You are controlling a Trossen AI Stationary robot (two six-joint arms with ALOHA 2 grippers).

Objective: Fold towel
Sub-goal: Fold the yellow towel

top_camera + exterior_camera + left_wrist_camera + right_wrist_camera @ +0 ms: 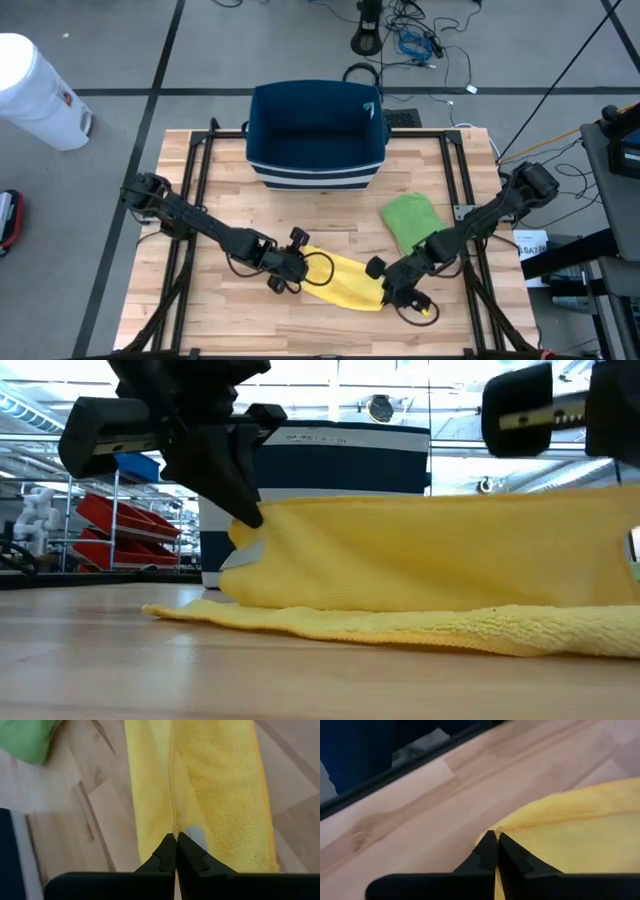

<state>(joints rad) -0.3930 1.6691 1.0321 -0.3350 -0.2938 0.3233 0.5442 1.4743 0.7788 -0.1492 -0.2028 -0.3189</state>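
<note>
- The yellow towel (pixel 345 279) lies near the front of the wooden worktop (pixel 230 190), between the two arms.
- The left pincer (pixel 283 281) is at the towel's left end. Its fingers are pressed together, pinching the towel's edge.
- The right pincer (pixel 397 294) is at the towel's right end. It is pressed together too, and it nips a corner of the yellow cloth.
- From the low view, one long edge of the towel is held up off the wood like a little wall. The rest of it lies flat below.
- I think both arms hold one edge so they can carry it over together. That way the fold should come out straight and not bunch up.
- The towel is long and thin. Its long side runs from left to right across the worktop, dipping a bit toward the front on the right.
- In the left wrist view, the towel (pixel 210 785) stretches straight away from the dark fingers (pixel 167 855), with a seam running along it.
- In the right wrist view, the towel's corner (pixel 570 830) sits just at the tips of that arm's fingers (pixel 492 851).
- A green cloth (pixel 410 220) lies near the towel, a bit farther back on the right.
- A dark blue bin (pixel 315 130) stands at the back, well apart from the towel.
</note>
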